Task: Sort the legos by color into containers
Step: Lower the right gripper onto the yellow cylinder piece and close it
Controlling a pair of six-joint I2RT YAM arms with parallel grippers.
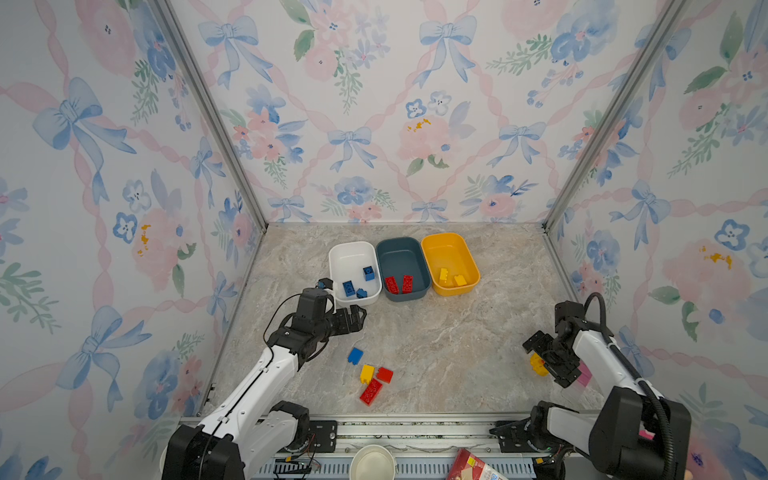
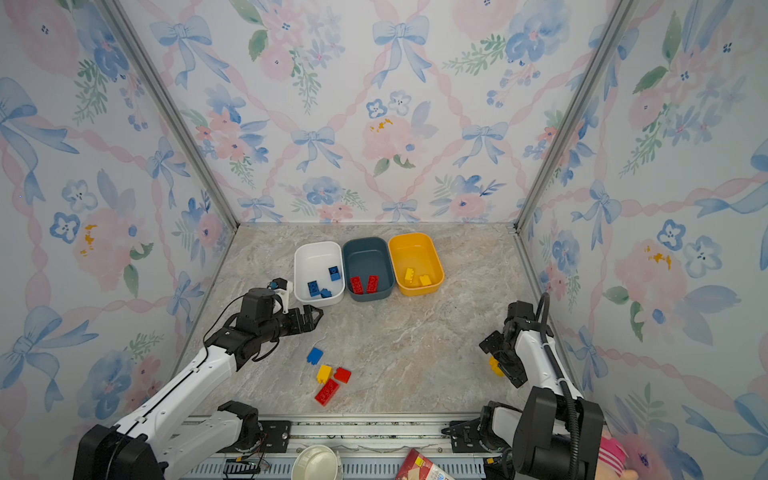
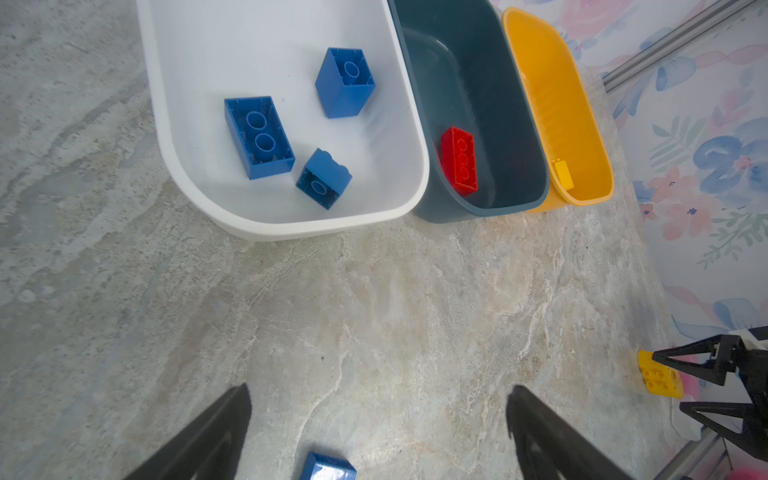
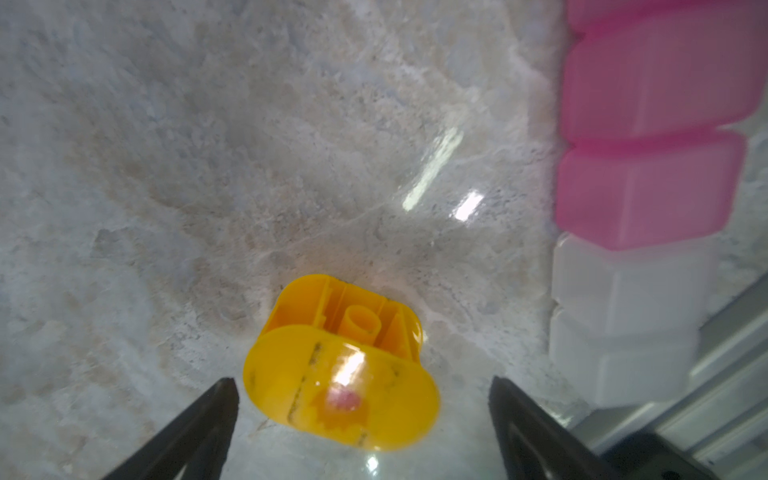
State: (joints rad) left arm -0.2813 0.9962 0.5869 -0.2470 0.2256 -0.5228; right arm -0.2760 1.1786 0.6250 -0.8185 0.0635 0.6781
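A glossy, rounded yellow brick (image 4: 340, 374) lies on the marbled desk (image 4: 187, 166), between the spread jaws of the right pincer (image 4: 363, 386). The left pincer (image 3: 380, 392) gapes, empty.

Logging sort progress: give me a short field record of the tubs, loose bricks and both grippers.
white plastic tub: three blue studded bricks
dark teal plastic tub: two red studded bricks
yellow plastic tub: two yellow studded bricks
loose, front centre of marble-patterned table: blue brick, yellow brick, small red brick, long red brick
loose, right side: rounded yellow piece
left gripper: jaws open, empty, in front of white tub
right gripper: jaws open either side of rounded yellow piece, not closed on it
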